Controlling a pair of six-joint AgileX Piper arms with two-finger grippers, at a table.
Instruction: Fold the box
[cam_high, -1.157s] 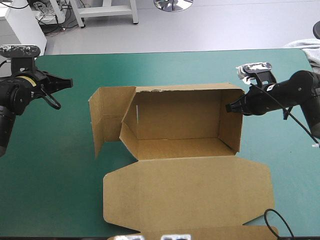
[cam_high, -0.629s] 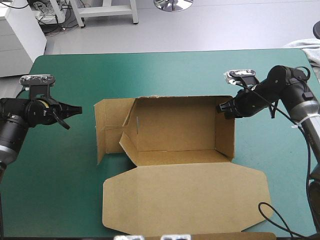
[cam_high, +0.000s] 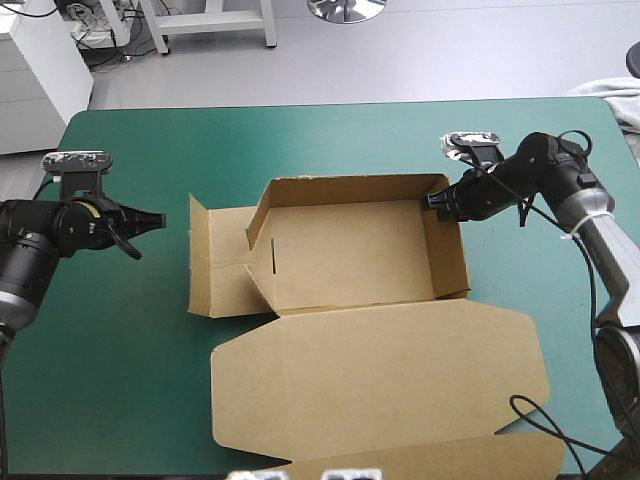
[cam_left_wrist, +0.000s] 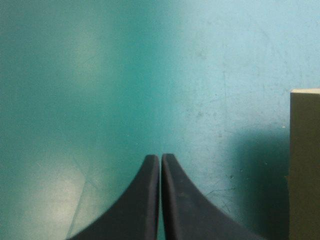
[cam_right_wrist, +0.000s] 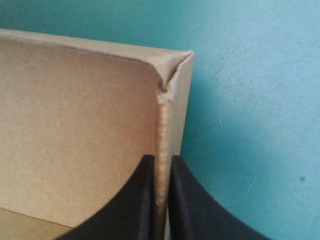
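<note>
The box (cam_high: 350, 255) sat mid-frame on the worktop (cam_high: 110, 350), right gripper (cam_high: 430, 201) pinched on its right wall, left gripper (cam_high: 157, 219) closed and empty at frame left; smartest play looked like steadying that wall while nudging the left flap (cam_high: 215, 262) upright.

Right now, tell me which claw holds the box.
The right claw, pinching the right wall of the box near its far corner; the left claw is shut empty, apart from it.

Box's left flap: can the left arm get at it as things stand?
Probably yes: only bare teal-green cover lies between the left gripper and the flap, though its fingers are shut.
</note>
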